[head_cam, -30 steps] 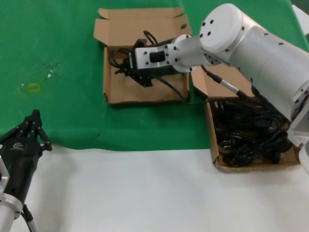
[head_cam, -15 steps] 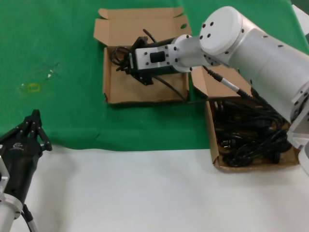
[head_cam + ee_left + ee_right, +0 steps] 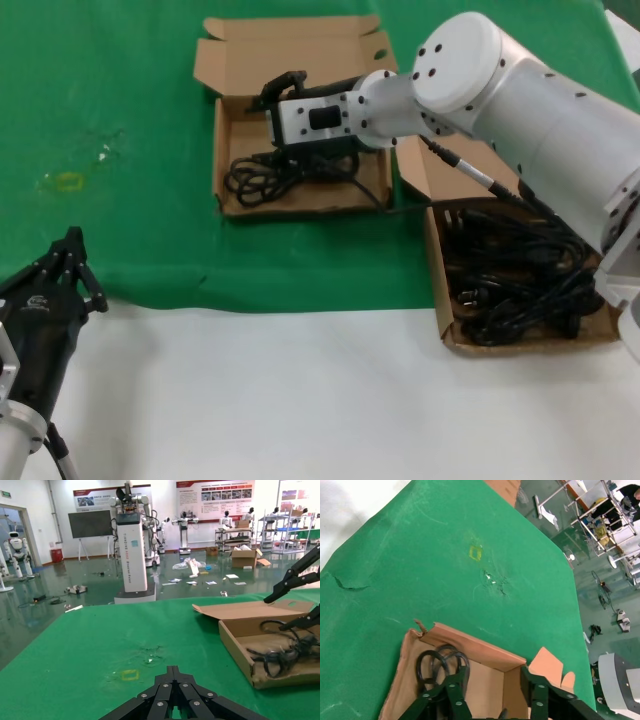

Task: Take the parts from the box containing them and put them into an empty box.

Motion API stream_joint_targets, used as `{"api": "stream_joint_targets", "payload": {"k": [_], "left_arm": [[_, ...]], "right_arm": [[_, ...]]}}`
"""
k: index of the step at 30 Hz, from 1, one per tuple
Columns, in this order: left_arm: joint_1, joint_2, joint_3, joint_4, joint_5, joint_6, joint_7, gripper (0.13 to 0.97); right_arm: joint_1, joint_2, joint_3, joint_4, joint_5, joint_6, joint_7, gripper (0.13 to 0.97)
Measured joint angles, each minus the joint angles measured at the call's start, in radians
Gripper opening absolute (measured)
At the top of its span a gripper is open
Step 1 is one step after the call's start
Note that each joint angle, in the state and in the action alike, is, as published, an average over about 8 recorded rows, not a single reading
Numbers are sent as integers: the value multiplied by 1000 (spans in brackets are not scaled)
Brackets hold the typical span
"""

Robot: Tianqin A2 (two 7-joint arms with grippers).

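The left gripper (image 3: 75, 262) rests parked over the near left corner of the desk, where the green mat meets the white surface; its fingers (image 3: 172, 692) are drawn together on nothing.

Farther right, on the green mat toward the far edge, the receiving box (image 3: 228, 190) holds one looped cord (image 3: 285, 170), lying on the floor of the box against its near wall. The right gripper (image 3: 270, 97) hangs over the far part of this box with its fingers (image 3: 454, 692) spread and empty, the cord lying loose below them.

At the right edge of the desk the supply box (image 3: 452, 335) is heaped with tangled cords (image 3: 515, 275).

The main risk, judging from how things lie, is the tangle: pulling one cord from the heap could drag others out or shift the light box. A loop of the delivered cord may also catch a finger as the arm leaves. The raised flap (image 3: 290, 45) sits close to the wrist and could be knocked.
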Motion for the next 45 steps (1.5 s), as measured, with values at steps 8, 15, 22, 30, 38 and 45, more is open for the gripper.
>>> {"api": "stream_joint_targets", "payload": {"k": [8, 15, 22, 30, 38, 45], "left_arm": [[0, 0, 0, 0, 0, 0, 0, 144], [0, 0, 0, 0, 0, 0, 0, 144], [0, 0, 0, 0, 0, 0, 0, 155], [0, 0, 0, 0, 0, 0, 0, 206], [0, 0, 0, 0, 0, 0, 0, 250], [0, 0, 0, 0, 0, 0, 0, 390]], "right_arm": [[0, 0, 0, 0, 0, 0, 0, 501], [0, 0, 0, 0, 0, 0, 0, 575], [0, 0, 0, 0, 0, 0, 0, 757], [0, 0, 0, 0, 0, 0, 0, 877], [0, 0, 0, 0, 0, 0, 0, 919], [-28, 6, 23, 24, 0, 11, 9, 960]]}}
